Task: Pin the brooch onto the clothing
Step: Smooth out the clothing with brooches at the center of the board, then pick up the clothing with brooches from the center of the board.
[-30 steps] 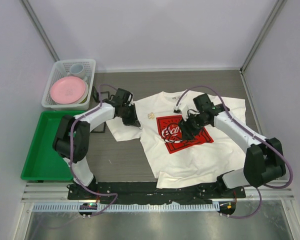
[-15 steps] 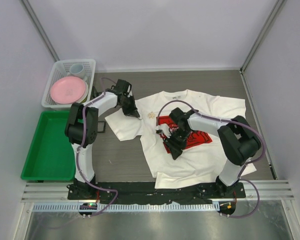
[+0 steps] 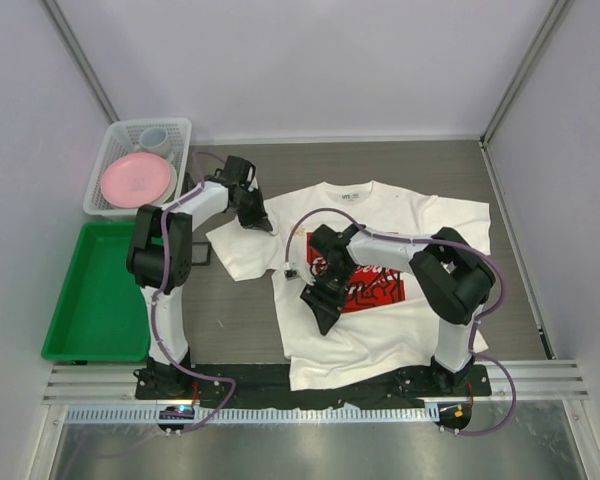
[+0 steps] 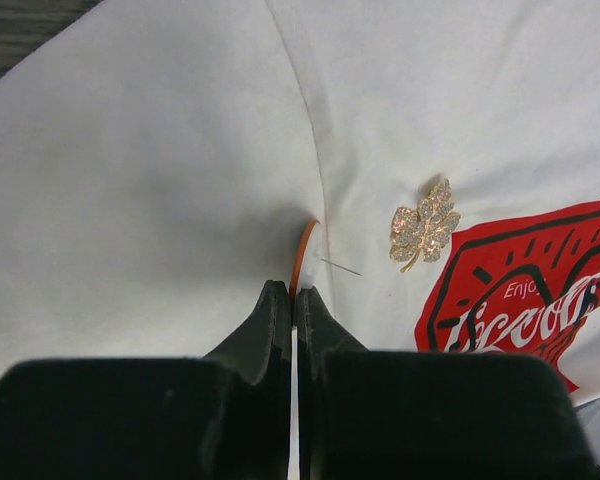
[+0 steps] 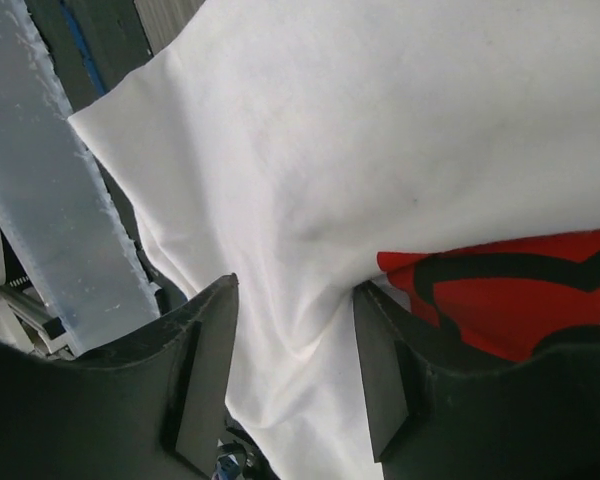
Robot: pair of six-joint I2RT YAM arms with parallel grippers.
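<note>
With the left tool [image 4: 293, 298] pinched shut on a small round pin over the shirt [image 4: 160, 150] by the sleeve seam and the right tool [image 5: 295, 290] gaping over a fold, the brooch [image 4: 423, 225], lying on the chest just beside the red print [image 4: 520, 290], wants taut, flat cloth before pinning.

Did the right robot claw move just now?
Yes. The right gripper slid left, toward the green tray, and nearer the front rail.

The left arm [image 3: 205, 200] stretches far forward, and the left gripper [image 4: 293, 300] is tipped down with its fingers [image 4: 270, 325] pressed together. The right arm [image 3: 390, 243] folds inward, and the right gripper [image 5: 295, 290] points down with its fingers spread apart.
</note>
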